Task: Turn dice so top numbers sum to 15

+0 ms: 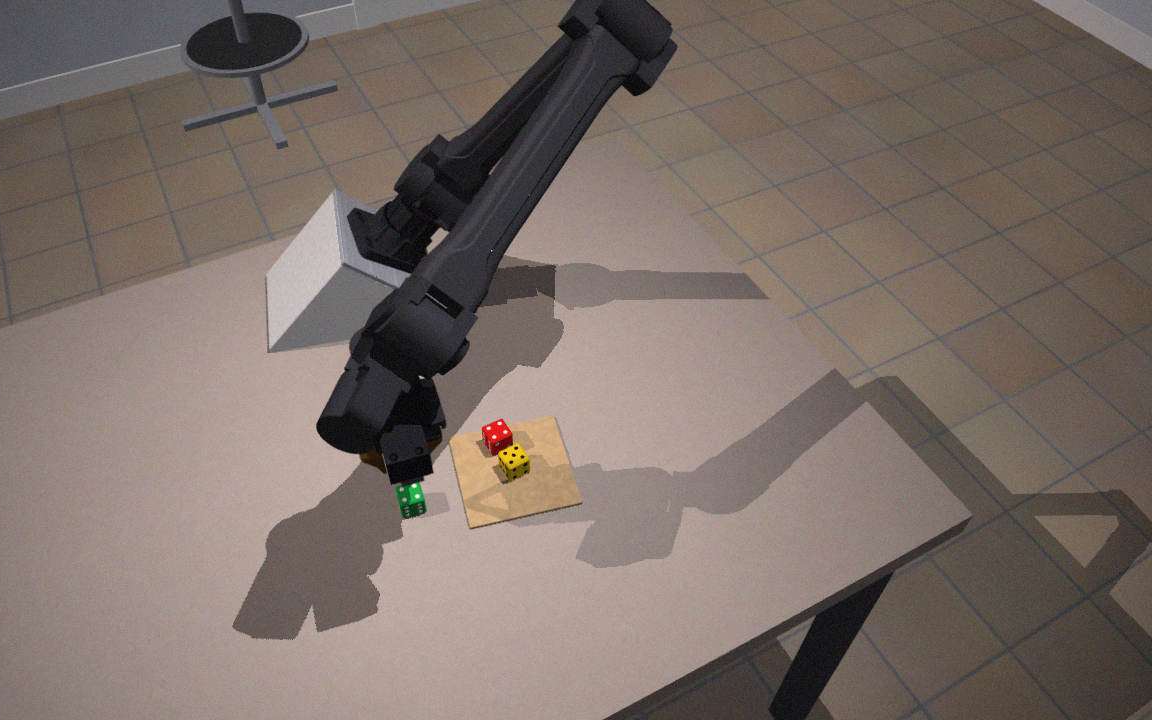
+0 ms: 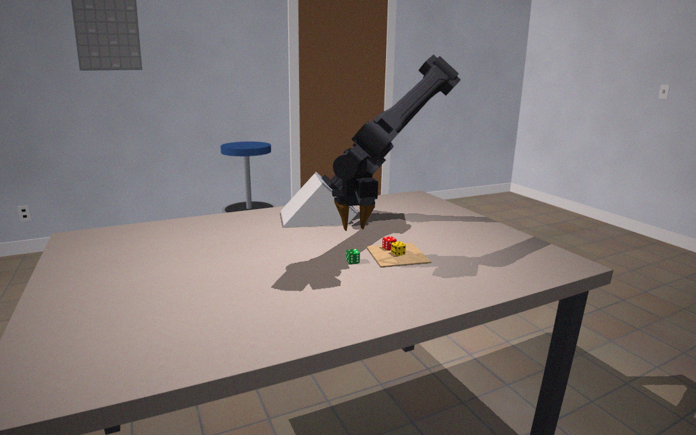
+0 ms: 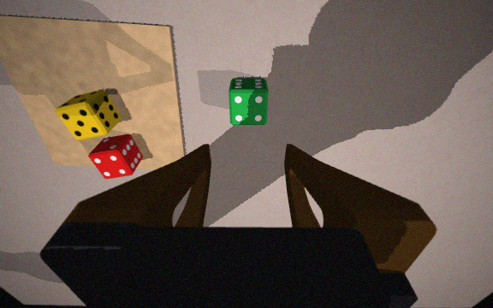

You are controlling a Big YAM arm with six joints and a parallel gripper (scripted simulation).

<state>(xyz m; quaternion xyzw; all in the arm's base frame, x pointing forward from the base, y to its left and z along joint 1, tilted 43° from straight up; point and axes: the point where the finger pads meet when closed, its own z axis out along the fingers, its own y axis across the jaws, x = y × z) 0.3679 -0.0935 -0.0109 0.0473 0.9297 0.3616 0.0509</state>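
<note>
Gripper: the gripper (image 3: 246, 160) hangs above the table (image 2: 177, 302), fingers partly closed with bare table showing in the gap; it holds nothing.
Green die: the green die (image 3: 248, 101) sits on the table just beside the mat (image 3: 58, 56), off it, square to the fingers and ahead of them in the wrist view; four pips show on top.
Red die: the red die (image 3: 115, 156) is near the mat's edge, a corner seeming to reach it; four on top.
Yellow die: the yellow die (image 3: 87, 114) is on the mat just beside the red; five on top as I read it.
Sum: about 13 by my count, so likely short of 15.
Handling: the dice look small, hard, light and smooth-faced; probably they neither squash nor break, but may slip or pop out if pinched near an edge.
Grip point: take the green die on two opposite flat side faces, at mid-height, fingers square to them; the six sits on a side face, so a quarter roll should bring it up.
Mat: thin and flat; likely light enough to shift if a finger drags on it.
</note>
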